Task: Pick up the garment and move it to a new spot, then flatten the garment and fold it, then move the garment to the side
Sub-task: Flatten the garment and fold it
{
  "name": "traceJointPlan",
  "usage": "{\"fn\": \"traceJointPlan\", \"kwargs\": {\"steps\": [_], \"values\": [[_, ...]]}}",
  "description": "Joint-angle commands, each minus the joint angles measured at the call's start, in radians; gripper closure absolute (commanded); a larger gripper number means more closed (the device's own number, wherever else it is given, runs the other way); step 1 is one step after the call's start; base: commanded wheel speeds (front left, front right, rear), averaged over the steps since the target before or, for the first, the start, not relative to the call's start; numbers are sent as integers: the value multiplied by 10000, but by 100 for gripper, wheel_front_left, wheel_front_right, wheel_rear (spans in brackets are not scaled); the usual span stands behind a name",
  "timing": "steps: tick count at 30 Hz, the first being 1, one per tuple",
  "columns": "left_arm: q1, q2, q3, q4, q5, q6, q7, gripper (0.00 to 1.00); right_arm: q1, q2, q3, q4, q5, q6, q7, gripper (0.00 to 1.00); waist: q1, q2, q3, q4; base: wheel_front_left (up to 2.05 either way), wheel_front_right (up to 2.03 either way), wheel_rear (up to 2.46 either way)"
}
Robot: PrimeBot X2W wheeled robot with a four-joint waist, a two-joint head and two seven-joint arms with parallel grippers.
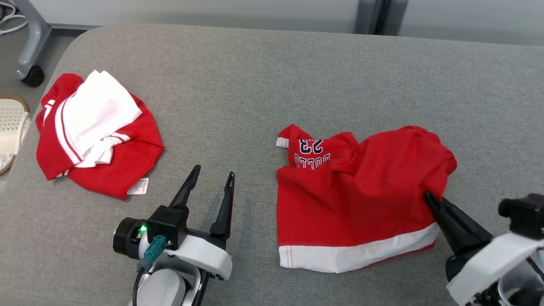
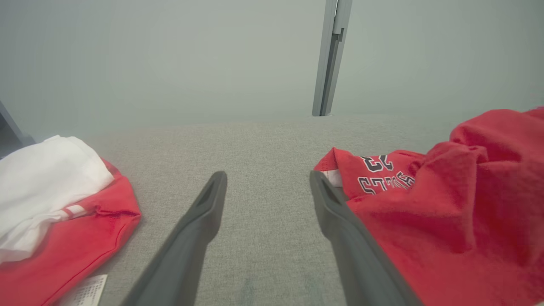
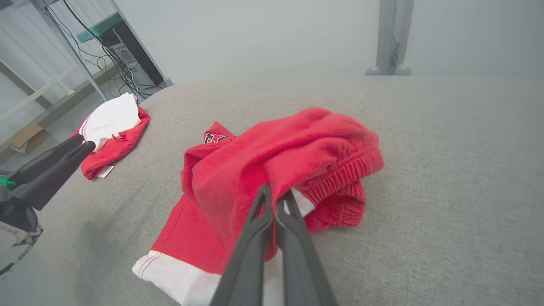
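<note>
The garment (image 1: 357, 195) is a pair of red shorts with a white hem band and a dark "23" print, lying rumpled on the grey cushioned surface at centre right. My right gripper (image 1: 428, 196) is shut on the red cloth at the shorts' right edge; in the right wrist view its tips (image 3: 274, 193) pinch a raised fold of the garment (image 3: 293, 148). To the left of the shorts my left gripper (image 1: 211, 173) stands open with bare cushion between its fingers. In the left wrist view, the left gripper (image 2: 267, 180) has the garment (image 2: 446, 212) just beyond its right finger, not touching it.
A second heap of red and white clothing (image 1: 95, 131) lies at the far left of the grey surface (image 1: 263, 76), also seen as the heap (image 2: 55, 204) in the left wrist view. A woven basket (image 1: 10, 131) sits off the left edge, near a caster wheel (image 1: 32, 76).
</note>
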Motion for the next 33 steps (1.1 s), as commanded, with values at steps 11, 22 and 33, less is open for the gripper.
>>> {"fn": "traceJointPlan", "kwargs": {"steps": [11,22,33], "values": [[-256,-284,-209,314,-76,-100,-99,0,-3135,-1317,2044,3558,648,11,230,100,0,-1,-41,1327,0,0,0],[-219,-237,-149,351,-91,-83,-141,0,-4426,-1010,3649,5936,1356,11,-834,0,0,-1,-52,1534,0,0,0],[24,161,18,181,-121,120,-9,0,-3171,-1234,3547,4761,2181,11,-2916,0,0,-1,-480,507,0,0,0]]}}
